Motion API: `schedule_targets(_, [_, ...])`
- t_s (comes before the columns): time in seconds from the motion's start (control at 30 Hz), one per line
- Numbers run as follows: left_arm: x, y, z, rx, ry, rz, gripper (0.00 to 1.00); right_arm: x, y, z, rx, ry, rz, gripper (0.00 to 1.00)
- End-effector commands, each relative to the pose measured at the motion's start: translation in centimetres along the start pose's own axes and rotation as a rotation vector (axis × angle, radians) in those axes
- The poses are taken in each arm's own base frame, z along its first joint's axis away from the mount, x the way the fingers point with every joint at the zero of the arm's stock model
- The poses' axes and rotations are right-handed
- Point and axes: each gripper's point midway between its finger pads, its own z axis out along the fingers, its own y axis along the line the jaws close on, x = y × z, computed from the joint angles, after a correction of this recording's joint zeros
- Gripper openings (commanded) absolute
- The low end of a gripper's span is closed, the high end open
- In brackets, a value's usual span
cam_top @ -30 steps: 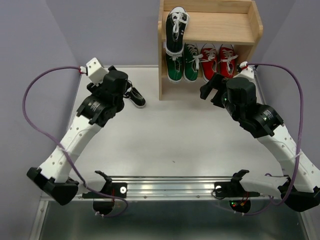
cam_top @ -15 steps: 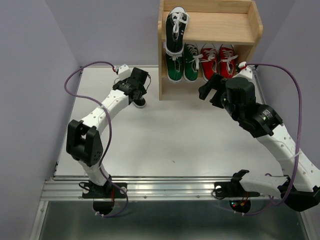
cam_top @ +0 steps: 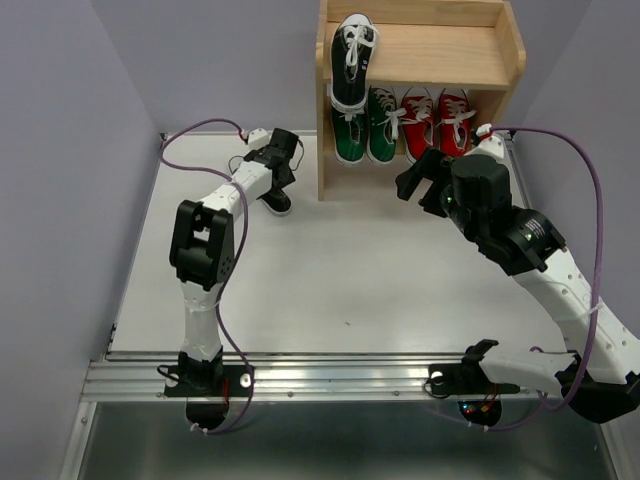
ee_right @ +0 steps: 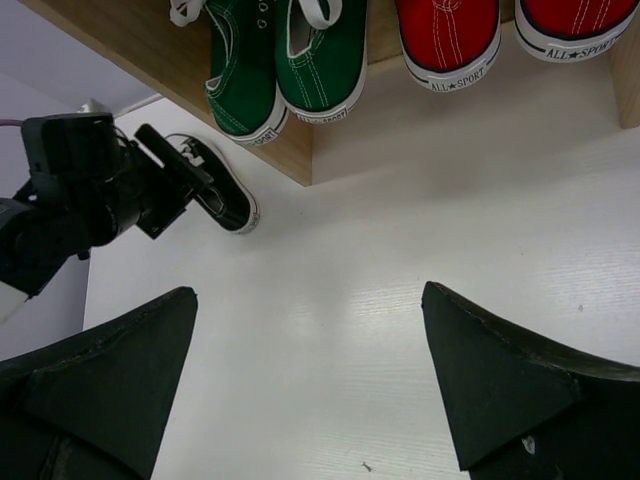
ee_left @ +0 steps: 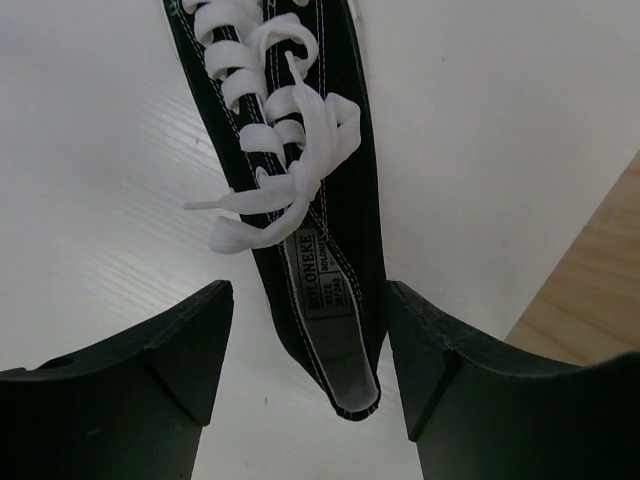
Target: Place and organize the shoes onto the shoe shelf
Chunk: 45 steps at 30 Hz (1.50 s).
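Left jaws apart, straddling the heel of the black canvas lace-up sneaker (ee_left: 300, 200) without contact, on the white bench (cam_top: 350, 270) at 9 o'clock of the light wooden two-tier shelf (cam_top: 430, 55). Right jaws apart, empty. Risk: a heel-only grip could let the toe swing against the shelf side.

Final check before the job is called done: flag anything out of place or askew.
One black shoe lies on the table, left of the shoe shelf, with the open left pincer straddling its heel. Its mate on the top tier seems to overhang the front edge.
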Motion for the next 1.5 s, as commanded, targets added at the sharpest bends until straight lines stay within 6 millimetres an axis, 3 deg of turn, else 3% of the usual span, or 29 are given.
schedule_targets(0.0, [0.4,-0.6,0.5,0.006,0.014,0.009,0.7,-0.9,0.7,-0.7,-0.031,-0.012,0.02,1.0])
schedule_targets(0.1, [1.9,0.5,0.8,-0.019,0.042,0.013,0.65,-0.9,0.6,-0.7,-0.029,-0.014,0.021,1.0])
schedule_targets(0.3, [3.2,1.3,1.0,-0.02,0.057,0.019,0.51,-0.7,0.2,-0.7,-0.019,-0.017,0.019,1.0])
schedule_targets(0.37, [3.7,1.5,1.1,-0.029,0.069,0.029,0.3,-0.7,0.2,-0.7,-0.02,-0.016,0.021,1.0])
schedule_targets(0.4, [4.1,1.6,1.0,-0.029,0.077,0.03,0.09,-0.7,0.3,-0.7,-0.02,-0.016,0.019,1.0])
schedule_targets(0.43, [4.1,1.5,0.8,-0.023,0.075,0.029,0.0,-0.6,0.2,-0.7,-0.019,-0.015,0.017,1.0])
schedule_targets(0.57, [4.1,1.3,-1.5,-0.008,0.054,0.027,0.0,-0.7,0.3,-0.7,-0.02,-0.016,0.016,1.0])
schedule_targets(0.6, [3.4,1.1,-2.9,0.011,0.036,0.016,0.0,-0.7,0.3,-0.7,-0.02,-0.018,0.015,1.0])
schedule_targets(0.7, [4.2,1.3,-5.5,0.017,0.031,0.007,0.0,-0.7,0.3,-0.6,-0.022,-0.018,0.013,1.0])
schedule_targets(0.73, [5.3,2.1,-5.9,-0.004,0.059,0.019,0.0,-0.6,0.4,-0.5,-0.021,-0.015,0.01,1.0])
schedule_targets(0.87, [9.5,2.2,-8.9,0.006,0.129,0.02,0.0,-0.4,0.3,-0.3,-0.018,-0.011,0.006,1.0])
schedule_targets(0.9, [10.9,1.5,-10.4,0.026,0.143,-0.004,0.0,-0.4,0.2,-0.3,-0.017,-0.012,0.004,1.0])
schedule_targets(1.03, [17.2,1.9,-13.0,0.039,0.271,0.021,0.0,-0.1,-0.1,-0.3,-0.011,-0.01,0.003,1.0])
schedule_targets(1.17, [21.5,0.6,-16.0,0.108,0.359,0.078,0.0,-0.1,-0.2,-0.3,-0.006,-0.012,0.001,1.0])
schedule_targets(1.27, [23.4,-0.9,-18.4,0.209,0.421,0.116,0.17,0.1,-0.5,-0.3,0.002,-0.007,-0.004,1.0])
schedule_targets(1.3, [23.6,-1.4,-19.1,0.241,0.434,0.129,0.42,0.1,-0.5,-0.4,0.002,-0.006,-0.003,1.0])
schedule_targets(1.37, [23.4,-1.9,-20.0,0.278,0.436,0.143,0.55,0.2,-0.7,-0.5,0.004,-0.006,-0.003,1.0])
schedule_targets(1.4, [22.5,-2.2,-20.9,0.303,0.425,0.136,0.69,0.4,-0.9,-0.5,0.01,0.0,-0.009,1.0])
schedule_targets(1.47, [21.4,-2.2,-21.9,0.328,0.408,0.134,0.77,0.6,-1.1,-0.6,0.01,0.005,-0.017,1.0])
